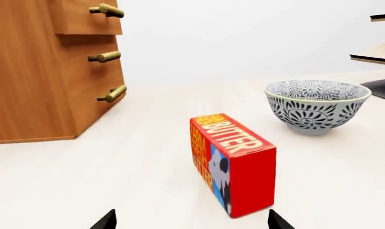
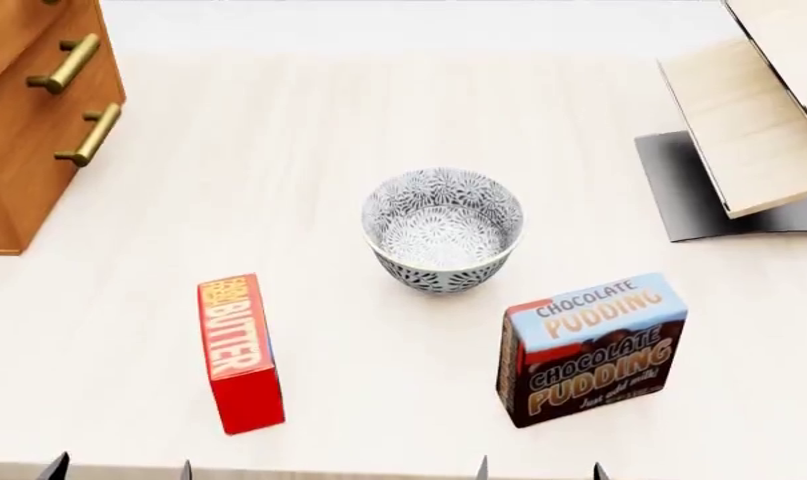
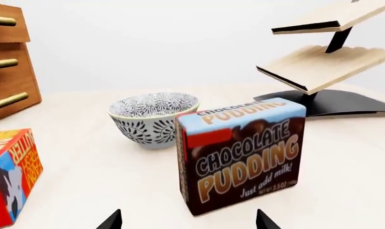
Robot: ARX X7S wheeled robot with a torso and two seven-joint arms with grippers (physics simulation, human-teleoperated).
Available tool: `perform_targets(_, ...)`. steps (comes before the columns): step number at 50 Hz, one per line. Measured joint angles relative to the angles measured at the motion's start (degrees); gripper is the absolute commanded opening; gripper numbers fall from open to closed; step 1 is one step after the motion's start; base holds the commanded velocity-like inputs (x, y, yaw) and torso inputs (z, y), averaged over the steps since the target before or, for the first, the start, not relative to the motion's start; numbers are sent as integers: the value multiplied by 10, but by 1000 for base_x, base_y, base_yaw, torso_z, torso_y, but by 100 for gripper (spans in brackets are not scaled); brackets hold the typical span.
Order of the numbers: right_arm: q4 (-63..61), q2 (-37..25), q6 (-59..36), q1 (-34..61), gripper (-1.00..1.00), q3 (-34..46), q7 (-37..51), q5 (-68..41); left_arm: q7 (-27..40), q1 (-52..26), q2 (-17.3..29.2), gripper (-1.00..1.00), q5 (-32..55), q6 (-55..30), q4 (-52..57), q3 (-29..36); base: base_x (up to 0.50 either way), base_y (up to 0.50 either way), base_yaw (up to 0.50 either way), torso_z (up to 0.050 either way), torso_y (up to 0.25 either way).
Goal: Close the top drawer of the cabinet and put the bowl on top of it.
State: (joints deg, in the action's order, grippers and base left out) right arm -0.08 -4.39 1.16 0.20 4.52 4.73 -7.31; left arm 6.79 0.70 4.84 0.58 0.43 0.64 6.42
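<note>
Bowl placement is what I'm reading, nearest first: both my grippers, left gripper (image 1: 191, 222) and right gripper (image 3: 188, 221), show spread fingertips with nothing between them. Just past them stand the butter box (image 2: 239, 353) and pudding box (image 2: 593, 349). Beyond, between the two, the bowl (image 2: 442, 230) sits upright on the table (image 2: 310, 130). Farthest left, the cabinet (image 2: 30, 120) has its top drawer (image 1: 87, 19) jutting out.

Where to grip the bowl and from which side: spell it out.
Grip the bowl by its thin rim, one finger inside and one outside, coming straight down. It stands upright and empty, and the round wall looks too wide to span. The near rim, between butter box and pudding box, is unobstructed.
</note>
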Motion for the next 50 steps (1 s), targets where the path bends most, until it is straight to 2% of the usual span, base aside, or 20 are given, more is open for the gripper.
perform_targets(35, 5, -21, 3, 4, 100, 25, 26, -19, 28, 0, 22, 100, 10, -1, 4, 24, 0, 0, 0, 49, 104)
perform_targets(42, 0, -26, 4, 2, 100, 32, 30, -18, 28, 5, 26, 100, 20, -17, 22, 27, 0, 0, 0, 11, 0)
perform_targets(45, -16, -32, -18, 0, 100, 30, 31, -30, 22, 12, 33, 100, 34, -39, 53, 26, 0, 0, 0, 0, 0)
perform_targets(50, -99, -53, -116, 4, 100, 16, 47, -72, 18, 20, 54, 100, 60, -110, 137, 17, 0, 0, 0, 0, 0)
